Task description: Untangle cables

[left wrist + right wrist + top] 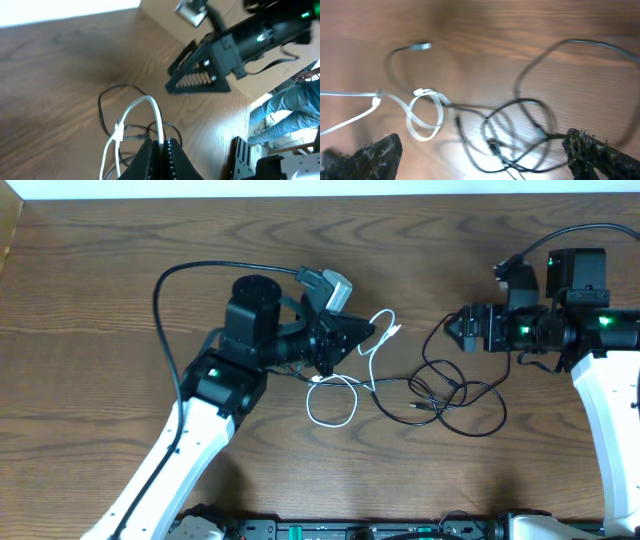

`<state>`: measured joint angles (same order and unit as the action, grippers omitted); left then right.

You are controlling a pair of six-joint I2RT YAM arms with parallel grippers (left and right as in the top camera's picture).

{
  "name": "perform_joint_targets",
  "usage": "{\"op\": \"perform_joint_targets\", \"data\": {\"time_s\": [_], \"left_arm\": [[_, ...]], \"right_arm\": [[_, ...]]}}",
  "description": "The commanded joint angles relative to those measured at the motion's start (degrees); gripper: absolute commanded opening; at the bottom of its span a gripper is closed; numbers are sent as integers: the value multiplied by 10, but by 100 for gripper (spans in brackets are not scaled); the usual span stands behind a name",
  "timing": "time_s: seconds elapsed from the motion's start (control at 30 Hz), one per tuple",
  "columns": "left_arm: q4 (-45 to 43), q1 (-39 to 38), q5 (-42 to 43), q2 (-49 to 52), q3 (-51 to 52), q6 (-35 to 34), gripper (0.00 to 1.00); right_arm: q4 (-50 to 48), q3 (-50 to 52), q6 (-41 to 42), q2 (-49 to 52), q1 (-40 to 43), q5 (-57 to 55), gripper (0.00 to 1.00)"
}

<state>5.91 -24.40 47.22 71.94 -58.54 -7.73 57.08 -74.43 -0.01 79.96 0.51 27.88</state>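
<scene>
The thin white cable (345, 385) lies in loops at the table's middle, one plug end (397, 331) pointing right. My left gripper (358, 335) is shut on a strand of it. In the left wrist view the white cable (152, 107) arches up from the closed jaws (161, 147). The thin black cable (462, 392) lies in tangled loops to the right and crosses the white one near the middle. My right gripper (452, 328) is open and empty, above the black tangle. In the right wrist view its fingers (485, 155) straddle the black loops (530, 117), with the white cable (425, 110) at left.
The wooden table (120, 240) spans the view. A thick black robot wire (190, 272) arcs over the left arm. The right arm's gripper shows in the left wrist view (197, 80). A black rail (330, 530) runs along the front edge.
</scene>
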Motion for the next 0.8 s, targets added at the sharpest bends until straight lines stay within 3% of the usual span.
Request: {"op": "perform_joint_targets", "data": {"time_s": [0.0,0.13,0.6,0.77], "left_arm": [[-23,3,-3,-39,-5,-28,8],[-69,3,-4,-65,-5,-66,8],[-93,22,-1,-79,-7,-136,8],[-93,22,-1,-96,-7,-139,8]], "right_arm": [[13,-4,-62,-11,-16,93,99],[-10,39,-143,-11,-64,117,99],[-330,219,-140,-11,-192,203,99],[-433,255,-89,-10,-208,201,99]]}}
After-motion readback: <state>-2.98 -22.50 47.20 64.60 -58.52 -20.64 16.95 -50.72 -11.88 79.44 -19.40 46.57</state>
